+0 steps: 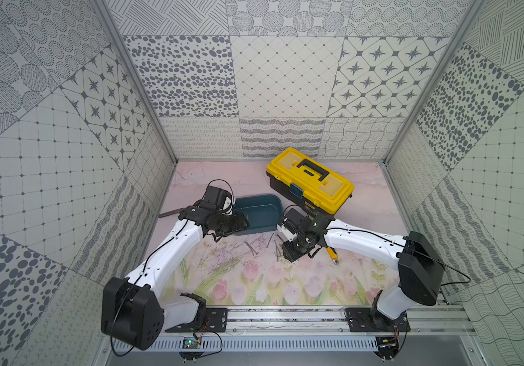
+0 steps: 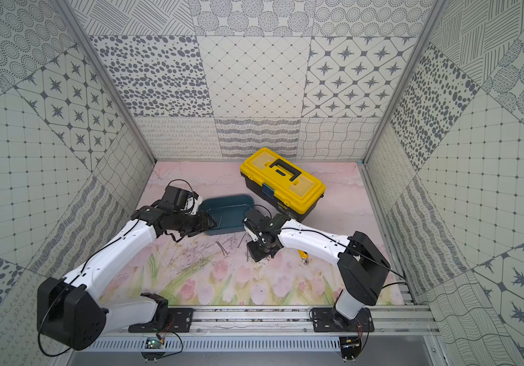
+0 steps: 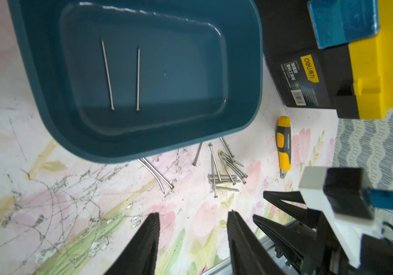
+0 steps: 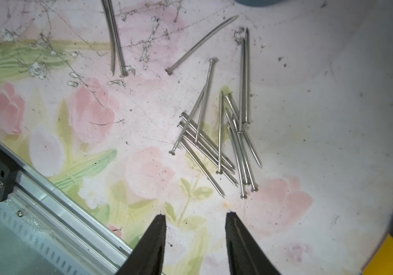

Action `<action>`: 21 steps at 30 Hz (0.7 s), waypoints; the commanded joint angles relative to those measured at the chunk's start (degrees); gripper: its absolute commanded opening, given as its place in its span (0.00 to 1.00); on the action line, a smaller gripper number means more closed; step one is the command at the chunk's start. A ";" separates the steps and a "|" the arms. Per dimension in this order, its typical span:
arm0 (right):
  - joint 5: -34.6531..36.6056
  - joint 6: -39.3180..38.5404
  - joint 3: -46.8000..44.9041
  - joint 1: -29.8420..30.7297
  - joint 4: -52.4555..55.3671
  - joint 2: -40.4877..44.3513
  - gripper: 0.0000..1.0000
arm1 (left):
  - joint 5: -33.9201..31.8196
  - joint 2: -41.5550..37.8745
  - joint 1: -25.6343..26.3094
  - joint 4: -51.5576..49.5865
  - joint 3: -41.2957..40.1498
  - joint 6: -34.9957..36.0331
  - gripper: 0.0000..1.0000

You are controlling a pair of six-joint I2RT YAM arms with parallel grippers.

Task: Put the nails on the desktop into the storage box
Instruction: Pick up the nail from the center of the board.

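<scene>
Several grey nails [image 4: 221, 142] lie in a loose heap on the tulip-printed desktop [image 1: 254, 279], right of the middle. Two bent ones [image 3: 157, 176] and a single one [image 3: 197, 154] lie nearer the storage box. The teal storage box [image 1: 259, 218] stands behind them with two nails [image 3: 138, 78] on its floor. My left gripper [image 3: 194, 214] hangs open and empty over the box's near left rim. My right gripper [image 4: 196, 214] is also open and empty, pointing down at the desktop just beside the heap.
A black toolbox with a yellow lid [image 1: 309, 179] stands behind the storage box to the right. A yellow-and-black utility knife [image 3: 283, 142] lies right of the heap. A dark metal bar [image 1: 170, 212] lies at the far left. The metal rail [image 1: 286, 320] runs along the front edge.
</scene>
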State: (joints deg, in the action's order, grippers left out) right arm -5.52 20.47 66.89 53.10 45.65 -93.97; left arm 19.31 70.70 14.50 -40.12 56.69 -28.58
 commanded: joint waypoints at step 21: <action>0.19 -0.89 -3.69 0.25 -6.21 -7.15 0.30 | 7.21 -17.97 0.99 -6.00 -12.83 -7.11 0.52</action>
State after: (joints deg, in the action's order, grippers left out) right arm -5.69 19.49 63.35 53.19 41.43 -100.27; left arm 25.08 53.43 15.03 -43.81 44.18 -34.72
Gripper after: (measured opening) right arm 0.299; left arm 0.517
